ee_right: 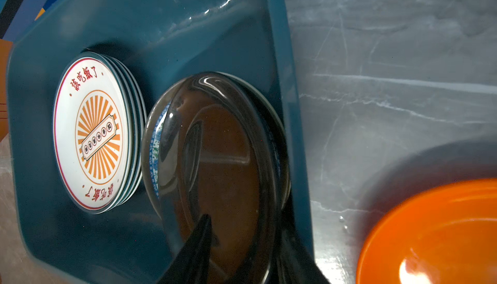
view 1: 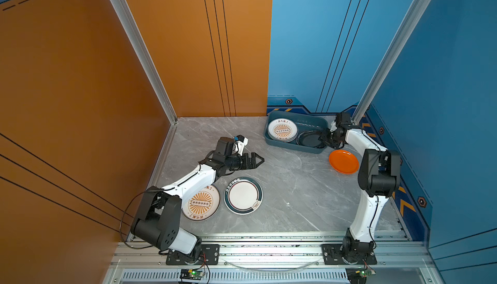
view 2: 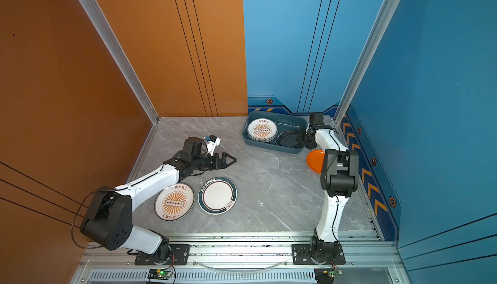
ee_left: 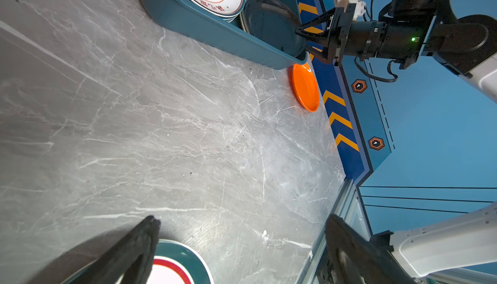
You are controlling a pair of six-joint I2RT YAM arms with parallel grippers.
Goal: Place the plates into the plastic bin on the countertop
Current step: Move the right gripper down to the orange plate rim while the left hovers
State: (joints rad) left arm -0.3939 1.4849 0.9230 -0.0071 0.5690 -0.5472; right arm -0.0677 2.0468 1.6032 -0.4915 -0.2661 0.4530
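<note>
Your right claw [view 1: 324, 139] straddles the rim of the black plate [view 1: 309, 140] in the bin [view 1: 291, 146], jaws slightly apart; back straight out so it settles flat. Left claw [view 1: 259, 159] gapes wide, empty, above the grey marble desk [view 1: 295, 188], where three plates [view 1: 243, 195] wait. An orange wall [view 1: 188, 40] and blue wall [view 1: 309, 40] enclose it.

Stacked sunburst plate [ee_right: 91, 134] in bin [ee_right: 161, 27] — red characters 該吃飯了 along rim, repeated on opposite arc. In both top views, one set sits at 12 o'clock of that plate. Centre banner: row of small circled characters, too small to read.
Loose sunburst plate [view 2: 174, 202] on table [view 2: 269, 188]: same 該吃飯了 at 12 and 6 o'clock, lower set inverted.
Teal-rimmed plate [view 2: 217, 195]: white lettering in rim band at upper left — illegible.
Side wall signs: orange chevrons [ee_left: 340, 120], hexagon emblems [ee_left: 376, 143].
</note>
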